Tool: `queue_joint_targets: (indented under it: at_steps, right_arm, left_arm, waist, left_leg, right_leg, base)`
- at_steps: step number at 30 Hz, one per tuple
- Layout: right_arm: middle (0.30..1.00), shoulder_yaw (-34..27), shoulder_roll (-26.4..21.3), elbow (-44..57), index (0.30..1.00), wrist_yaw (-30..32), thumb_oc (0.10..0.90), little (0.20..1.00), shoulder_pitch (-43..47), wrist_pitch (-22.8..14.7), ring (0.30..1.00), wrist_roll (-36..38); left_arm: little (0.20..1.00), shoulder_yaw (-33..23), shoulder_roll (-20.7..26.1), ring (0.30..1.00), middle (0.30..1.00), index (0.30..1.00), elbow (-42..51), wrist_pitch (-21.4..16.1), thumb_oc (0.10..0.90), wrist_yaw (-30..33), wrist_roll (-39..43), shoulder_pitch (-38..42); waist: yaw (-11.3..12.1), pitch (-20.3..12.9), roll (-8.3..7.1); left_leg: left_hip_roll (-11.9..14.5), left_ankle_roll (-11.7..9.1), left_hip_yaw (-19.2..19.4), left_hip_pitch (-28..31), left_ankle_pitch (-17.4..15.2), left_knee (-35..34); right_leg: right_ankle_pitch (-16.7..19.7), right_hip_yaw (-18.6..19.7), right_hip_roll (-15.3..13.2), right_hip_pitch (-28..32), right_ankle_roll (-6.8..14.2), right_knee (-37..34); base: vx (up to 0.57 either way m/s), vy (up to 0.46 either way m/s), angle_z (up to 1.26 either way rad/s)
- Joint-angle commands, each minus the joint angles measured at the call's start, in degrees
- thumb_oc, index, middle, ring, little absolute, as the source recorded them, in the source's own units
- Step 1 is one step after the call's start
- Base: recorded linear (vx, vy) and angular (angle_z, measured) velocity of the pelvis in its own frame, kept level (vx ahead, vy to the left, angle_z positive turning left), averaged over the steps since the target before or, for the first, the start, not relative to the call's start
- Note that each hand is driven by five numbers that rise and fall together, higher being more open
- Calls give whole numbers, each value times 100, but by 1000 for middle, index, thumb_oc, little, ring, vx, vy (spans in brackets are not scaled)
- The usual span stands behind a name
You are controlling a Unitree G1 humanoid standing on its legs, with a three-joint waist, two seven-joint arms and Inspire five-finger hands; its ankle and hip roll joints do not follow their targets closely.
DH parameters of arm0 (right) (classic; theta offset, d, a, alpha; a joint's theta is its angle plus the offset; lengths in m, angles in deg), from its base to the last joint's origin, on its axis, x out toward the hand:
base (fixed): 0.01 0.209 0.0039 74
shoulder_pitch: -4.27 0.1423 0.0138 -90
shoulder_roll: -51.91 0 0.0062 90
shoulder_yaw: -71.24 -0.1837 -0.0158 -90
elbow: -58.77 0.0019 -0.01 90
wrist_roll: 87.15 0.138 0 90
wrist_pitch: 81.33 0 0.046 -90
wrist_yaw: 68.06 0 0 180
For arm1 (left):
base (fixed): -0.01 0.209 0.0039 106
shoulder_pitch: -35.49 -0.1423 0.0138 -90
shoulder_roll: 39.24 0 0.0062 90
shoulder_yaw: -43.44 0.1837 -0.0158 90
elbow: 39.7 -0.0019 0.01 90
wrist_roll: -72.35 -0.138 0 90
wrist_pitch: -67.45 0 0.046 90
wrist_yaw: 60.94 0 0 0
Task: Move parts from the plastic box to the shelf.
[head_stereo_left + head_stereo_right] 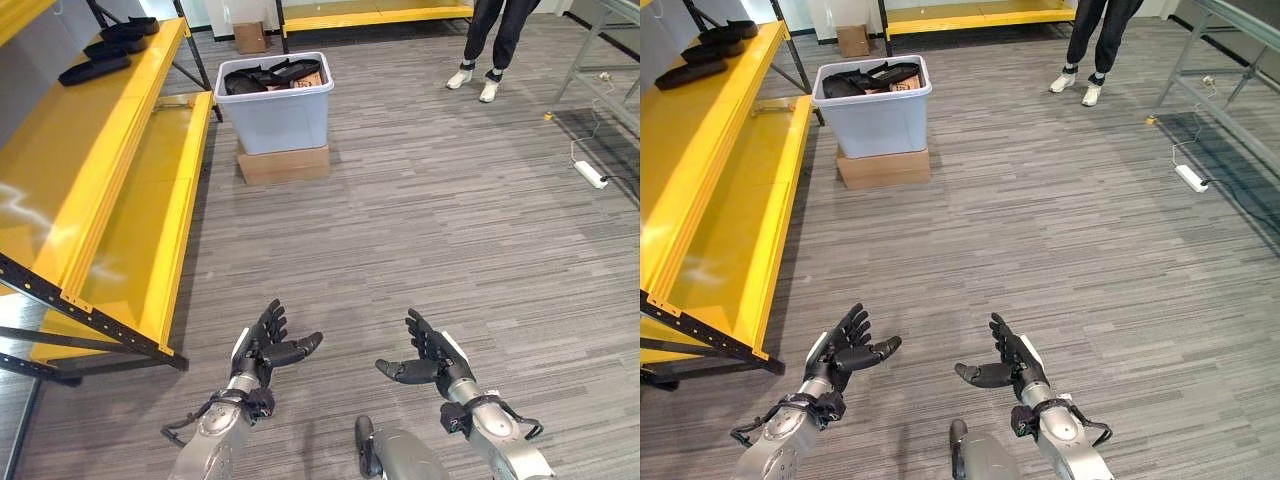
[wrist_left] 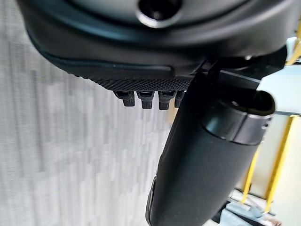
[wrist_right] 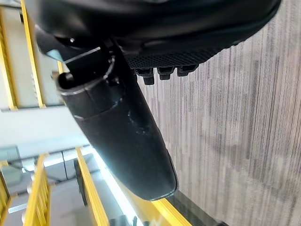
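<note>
A pale blue-grey plastic box (image 1: 276,118) stands on a flat cardboard box (image 1: 284,164) at the far middle of the floor. Black parts (image 1: 268,75) fill it. The yellow shelf (image 1: 95,150) runs along the left, and several black parts (image 1: 95,68) lie on its upper level at the far end. My left hand (image 1: 266,345) and right hand (image 1: 432,358) hover well above the floor near me, palms facing each other, fingers straight, holding nothing. Both are far from the box and apart from the shelf.
A person's legs (image 1: 490,45) stand at the far right of the grey carpet. A white power strip (image 1: 591,174) lies on the floor by a grey metal rack (image 1: 610,60) at the right. A second yellow shelf (image 1: 375,17) and a small cardboard box (image 1: 249,37) stand at the back.
</note>
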Motion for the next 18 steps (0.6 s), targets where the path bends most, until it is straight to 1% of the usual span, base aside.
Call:
queue_joint_targets:
  at_steps: [1,2,3,4,5,6,7,8,9,10,11,13,14,18]
  right_arm:
    - [1000,-69,10,338,1000,-15,900,1000,368,-590,1000,137]
    - [1000,-57,4,252,1000,-45,900,1000,395,-649,1000,170]
    - [1000,-23,16,213,1000,-65,900,1000,430,-659,1000,195]
    - [1000,-26,29,232,1000,-140,900,1000,457,-587,1000,207]
    - [1000,-38,31,290,1000,-193,900,1000,444,-494,1000,199]
    - [1000,-51,19,379,1000,-206,900,1000,400,-441,1000,160]
    - [1000,-54,-2,463,1000,-223,900,1000,354,-391,1000,131]
    - [1000,-47,-10,507,1000,-241,900,1000,324,-358,1000,107]
    - [1000,2,-22,539,1000,-274,900,1000,302,-333,1000,108]
    - [1000,44,-42,546,1000,-319,900,1000,296,-335,1000,139]
    - [1000,143,-88,528,1000,-463,900,1000,310,-336,1000,185]
    - [1000,166,-110,525,1000,-528,900,1000,330,-331,1000,205]
    - [1000,178,-148,550,1000,-573,900,1000,365,-311,1000,230]
    - [1000,210,-178,578,1000,-541,900,1000,427,-251,1000,302]
  left_arm:
    - [1000,-62,-16,1000,1000,1000,353,-629,900,-90,-295,227]
    - [1000,-67,-44,1000,1000,1000,279,-656,900,-90,-308,273]
    - [1000,-71,-43,1000,1000,1000,244,-694,900,-31,-320,308]
    - [1000,-73,-35,1000,1000,1000,228,-825,900,194,-349,340]
    - [1000,-79,-35,1000,1000,1000,232,-875,900,319,-323,354]
    - [1000,-99,-35,1000,1000,1000,238,-906,900,414,-245,384]
    - [1000,-114,-39,1000,1000,1000,219,-887,900,447,-276,412]
    - [1000,-117,-43,1000,1000,1000,175,-869,900,445,-309,445]
    - [1000,-120,-60,1000,1000,1000,117,-848,900,456,-281,472]
    - [1000,-125,-78,1000,1000,1000,90,-866,900,521,-266,471]
    - [1000,-175,-141,1000,1000,1000,-60,-959,900,603,-259,447]
    - [1000,-193,-164,1000,1000,1000,-111,-963,900,702,-310,463]
    - [1000,-232,-158,1000,1000,1000,-175,-940,900,766,-245,505]
    - [1000,-313,-131,1000,1000,1000,-183,-821,900,734,-280,496]
  waist:
    - [9,-330,-223]
    - [39,-264,-212]
    - [74,-230,-229]
    - [99,-215,-237]
    - [109,-205,-236]
    - [132,-212,-187]
    - [152,-227,-176]
    - [174,-243,-168]
    - [248,-262,-143]
    - [294,-258,-150]
    - [417,-264,-152]
    - [424,-249,-151]
    - [418,-238,-123]
    - [421,-191,-17]
  left_leg:
    - [222,600,581,-543,766,1361]
    - [328,675,628,-682,638,1146]
    - [363,727,707,-724,607,693]
    - [386,723,830,-699,673,-76]
    - [389,712,924,-638,747,-765]
    - [400,631,1045,-608,968,-2010]
    - [355,579,1015,-585,1122,-2602]
    - [339,540,943,-581,1216,-2974]
    - [375,445,679,-629,1460,-3648]
    - [417,406,507,-609,1576,-3970]
    - [596,320,47,-702,1635,-4420]
    - [644,304,-3,-721,1613,-4388]
    - [691,287,26,-699,1612,-4379]
    - [759,258,93,-494,1572,-4297]
  right_leg:
    - [136,406,-203,902,316,-858]
    - [123,476,-141,1035,317,-908]
    - [102,556,-123,1122,337,-936]
    - [77,637,-75,1221,374,-1001]
    - [53,675,-41,1298,412,-1044]
    - [28,657,28,1423,474,-1127]
    - [16,679,51,1518,515,-1189]
    - [6,697,66,1588,542,-1235]
    - [-23,778,117,1708,563,-1303]
    - [-58,850,127,1797,565,-1330]
    - [-162,1009,105,1891,596,-1296]
    - [-208,1024,77,1909,603,-1265]
    - [-289,998,43,1913,623,-1215]
    - [-487,731,-2,1762,587,-912]
  base:
    - [137,-179,9]
    - [150,-74,-13]
    - [183,10,-22]
    - [192,64,-24]
    - [251,131,-30]
    - [254,149,-31]
    - [267,141,-40]
    - [279,118,-50]
    - [287,98,-22]
    - [425,122,-42]
    - [345,95,-35]
    - [230,82,-104]
    - [206,98,-80]
    - [215,94,-33]
